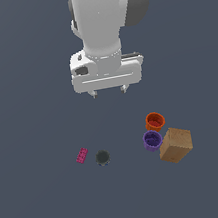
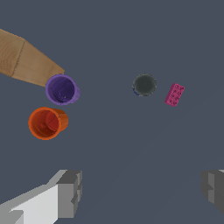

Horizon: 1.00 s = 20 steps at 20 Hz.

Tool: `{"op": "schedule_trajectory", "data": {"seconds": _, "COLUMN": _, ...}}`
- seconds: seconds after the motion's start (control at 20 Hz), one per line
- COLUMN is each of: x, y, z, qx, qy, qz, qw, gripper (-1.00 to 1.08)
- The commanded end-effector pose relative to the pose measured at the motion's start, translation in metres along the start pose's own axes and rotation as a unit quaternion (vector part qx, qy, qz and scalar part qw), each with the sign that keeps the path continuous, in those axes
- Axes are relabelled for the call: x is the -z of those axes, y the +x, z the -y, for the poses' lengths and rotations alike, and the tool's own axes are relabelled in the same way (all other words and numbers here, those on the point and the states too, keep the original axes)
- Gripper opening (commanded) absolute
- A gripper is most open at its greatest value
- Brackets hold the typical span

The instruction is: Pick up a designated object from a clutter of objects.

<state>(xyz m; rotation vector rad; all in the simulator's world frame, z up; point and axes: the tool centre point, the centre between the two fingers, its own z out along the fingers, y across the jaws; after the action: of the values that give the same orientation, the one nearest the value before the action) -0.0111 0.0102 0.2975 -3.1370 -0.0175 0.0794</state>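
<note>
Currently fingers (image 1: 109, 91) wide apart, empty; orange-red cup (image 1: 155, 121) well apart, beside purple cup (image 1: 151, 140).

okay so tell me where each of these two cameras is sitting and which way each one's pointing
Exterior view: off the arm, raised, looking down at the dark floor; shows the arm's white wrist and the open gripper above the clutter.
Wrist view: on the wrist, looking down past the gripper; its two fingertips show at the frame's edge, spread wide.
Shared: orange-red cup, purple cup, tan box, dark cup, pink brick.
</note>
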Motion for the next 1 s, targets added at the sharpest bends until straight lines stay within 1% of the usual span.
{"op": "schedule_trajectory", "data": {"seconds": 0.0, "x": 0.0000, "y": 0.0000, "z": 0.0000, "qx": 0.000, "qy": 0.000, "qz": 0.000, "qw": 1.0000, "gripper": 0.28}}
{"op": "schedule_trajectory", "data": {"seconds": 0.4, "x": -0.0010, "y": -0.0005, "z": 0.0023, "qx": 0.006, "qy": 0.005, "qz": 0.004, "qw": 1.0000, "gripper": 0.28}}
{"op": "schedule_trajectory", "data": {"seconds": 0.95, "x": -0.0077, "y": 0.0030, "z": 0.0082, "qx": -0.011, "qy": -0.001, "qz": 0.007, "qw": 0.9999, "gripper": 0.28}}
